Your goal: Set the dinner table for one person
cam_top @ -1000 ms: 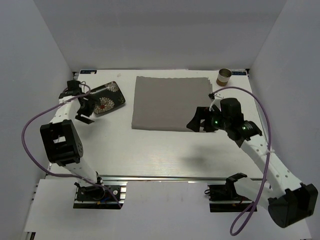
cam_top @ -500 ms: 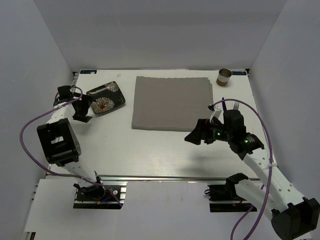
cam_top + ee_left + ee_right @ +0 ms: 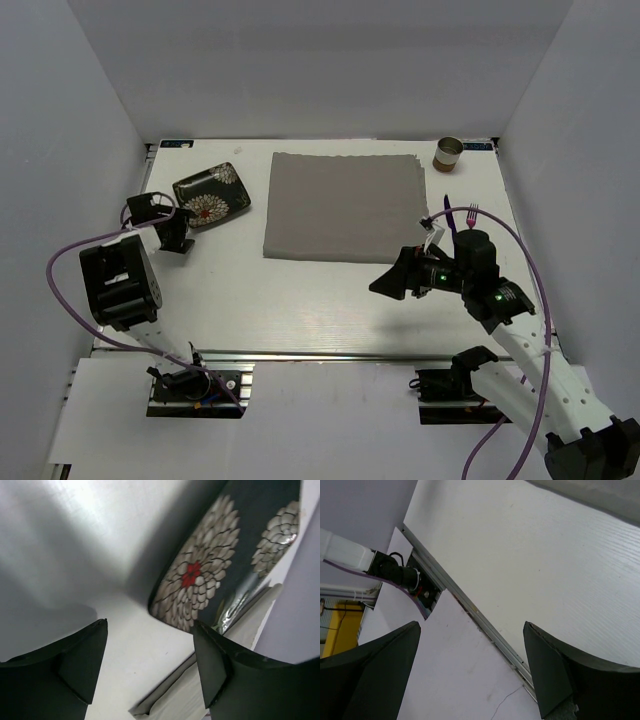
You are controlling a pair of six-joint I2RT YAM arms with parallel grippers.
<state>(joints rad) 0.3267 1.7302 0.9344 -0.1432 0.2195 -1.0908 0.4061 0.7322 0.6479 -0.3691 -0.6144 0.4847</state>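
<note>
The dinner table [image 3: 300, 290] is a white top with a metal rail [image 3: 470, 611] along its near edge. A grey placemat [image 3: 340, 205] lies in the middle of it. A dark plate with flower patterns [image 3: 210, 193] sits left of the mat. My left gripper [image 3: 175, 238] is just short of the plate's near edge, open and empty, and the plate [image 3: 220, 565] shows ahead of its fingers [image 3: 150, 665]. My right gripper [image 3: 392, 281] hangs open and empty over the table in front of the mat, with the rail in sight between its fingers [image 3: 470, 665].
A small brown cup [image 3: 447, 153] stands at the far right corner. A pink fork [image 3: 473, 212] and a purple utensil [image 3: 447, 218] lie right of the mat, partly behind my right arm. Grey walls close in three sides.
My left gripper has lowered beside the plate, and its jaws have narrowed slightly. My right arm has moved nearer and to the left, uncovering the fork.
</note>
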